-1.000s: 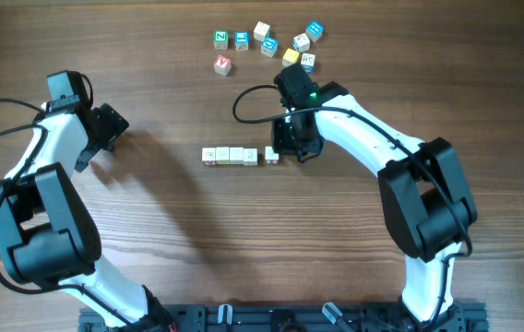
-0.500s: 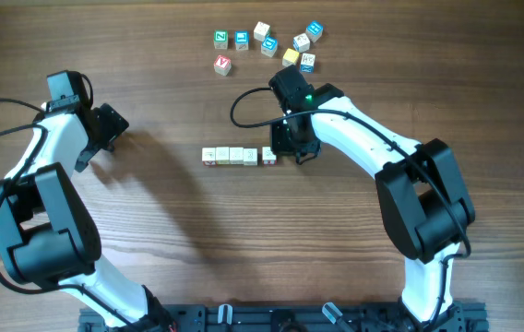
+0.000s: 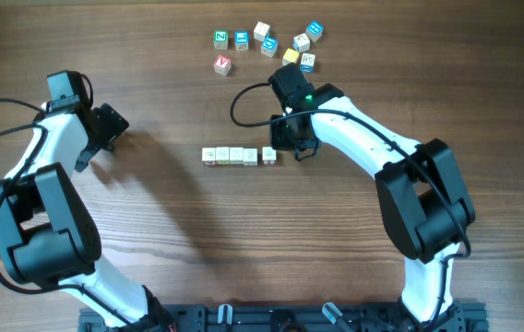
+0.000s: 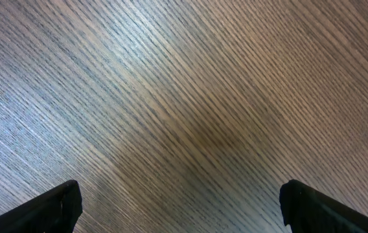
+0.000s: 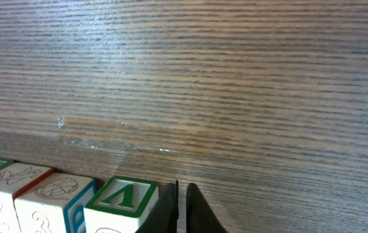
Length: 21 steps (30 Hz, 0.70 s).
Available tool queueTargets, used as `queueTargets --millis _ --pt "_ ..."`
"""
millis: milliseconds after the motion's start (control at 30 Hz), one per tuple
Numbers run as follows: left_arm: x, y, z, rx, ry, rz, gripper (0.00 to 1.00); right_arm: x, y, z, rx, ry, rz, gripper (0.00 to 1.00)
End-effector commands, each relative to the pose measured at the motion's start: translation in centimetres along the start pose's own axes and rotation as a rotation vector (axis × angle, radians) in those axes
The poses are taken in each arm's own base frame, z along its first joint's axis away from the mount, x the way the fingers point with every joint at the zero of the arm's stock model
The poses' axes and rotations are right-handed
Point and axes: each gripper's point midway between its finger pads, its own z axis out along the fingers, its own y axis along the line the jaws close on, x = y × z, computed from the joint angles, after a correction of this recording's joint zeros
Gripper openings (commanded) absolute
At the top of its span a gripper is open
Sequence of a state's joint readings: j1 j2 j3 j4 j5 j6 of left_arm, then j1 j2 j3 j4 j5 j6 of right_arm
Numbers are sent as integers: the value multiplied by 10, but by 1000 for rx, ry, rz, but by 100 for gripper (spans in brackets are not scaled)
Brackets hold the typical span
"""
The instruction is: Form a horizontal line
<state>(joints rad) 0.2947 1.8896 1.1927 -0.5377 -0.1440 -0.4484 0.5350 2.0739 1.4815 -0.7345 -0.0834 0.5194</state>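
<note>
The horizontal line (image 3: 236,155) is a row of several cream-white letter cubes in mid-table, with a narrow gap before its rightmost cube (image 3: 268,155). My right gripper (image 3: 283,151) is shut and holds nothing. Its closed fingertips stand against that end cube's right side. In the right wrist view the shut gripper (image 5: 183,189) touches the green-lettered end cube (image 5: 123,197), and three more cubes (image 5: 56,194) run off to the left. My left gripper (image 3: 116,124) hangs open at the far left, well away from the row. The left wrist view shows its gripper (image 4: 184,208) over bare wood.
Several loose cubes with coloured faces (image 3: 269,46) lie scattered at the back, just behind the right arm. A black cable (image 3: 241,100) loops off the right wrist above the row. The arm bases stand along the front edge.
My right gripper has slid slightly left, and the end cube has moved with it toward the rest of the row. The left arm has not moved.
</note>
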Motion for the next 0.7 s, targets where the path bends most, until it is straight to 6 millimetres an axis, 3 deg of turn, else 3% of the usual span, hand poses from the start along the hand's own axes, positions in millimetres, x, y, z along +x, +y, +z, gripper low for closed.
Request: queueTargets --millis 0,667 --pt "3 1 3 -4 9 -7 100 -3 -6 3 32 -18 3 4" --pt "3 1 3 -4 9 -7 100 -21 5 2 -9 -95 -4 4"
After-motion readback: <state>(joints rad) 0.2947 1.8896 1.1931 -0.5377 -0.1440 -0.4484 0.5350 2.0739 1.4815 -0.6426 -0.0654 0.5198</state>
